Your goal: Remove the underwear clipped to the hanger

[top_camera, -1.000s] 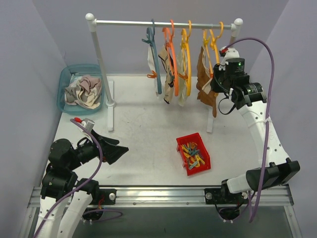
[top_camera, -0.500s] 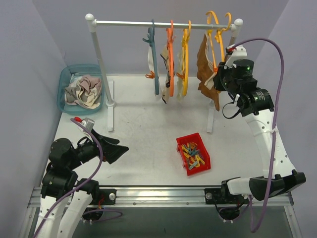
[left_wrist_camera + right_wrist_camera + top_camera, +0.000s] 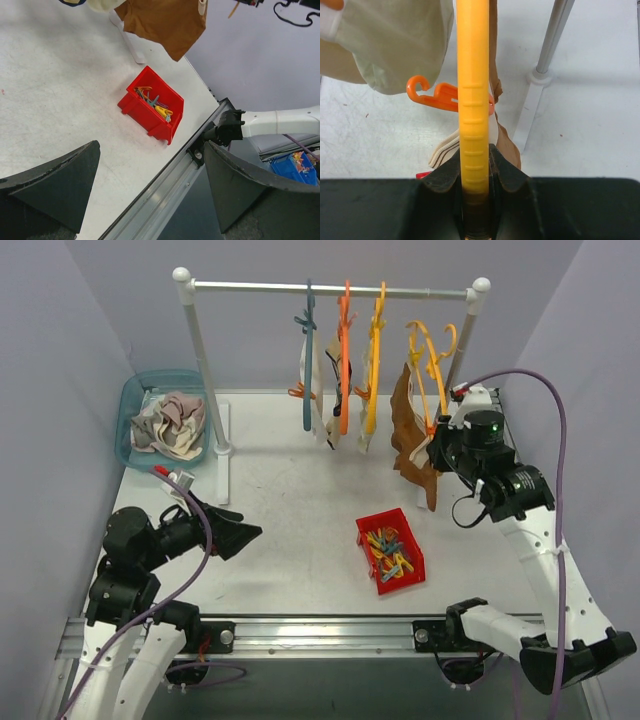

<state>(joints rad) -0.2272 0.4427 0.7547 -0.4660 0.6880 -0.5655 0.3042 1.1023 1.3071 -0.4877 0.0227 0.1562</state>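
My right gripper [image 3: 436,433] is shut on a yellow hanger [image 3: 428,355] whose hook hangs below and in front of the rail [image 3: 330,287], off it. Brown underwear [image 3: 410,440] dangles clipped to that hanger. In the right wrist view the fingers [image 3: 445,175] clamp the yellow hanger [image 3: 472,100], with the brown underwear [image 3: 509,148] and an orange clothespin [image 3: 437,95] behind it and cream underwear [image 3: 395,45] at upper left. More underwear [image 3: 328,390] hangs on the blue, orange and yellow hangers on the rail. My left gripper [image 3: 240,533] is open and holds nothing, at front left.
A red bin [image 3: 390,550] of clothespins sits at front centre, also the red bin [image 3: 152,107] in the left wrist view. A teal basket [image 3: 135,415] at back left holds loose underwear. The rack's posts [image 3: 205,380] stand on the table.
My right gripper lifted the yellow hanger with the brown underwear off the rail, then brought it down and forward. The hangers on the rail sway. My left arm shifted slightly.
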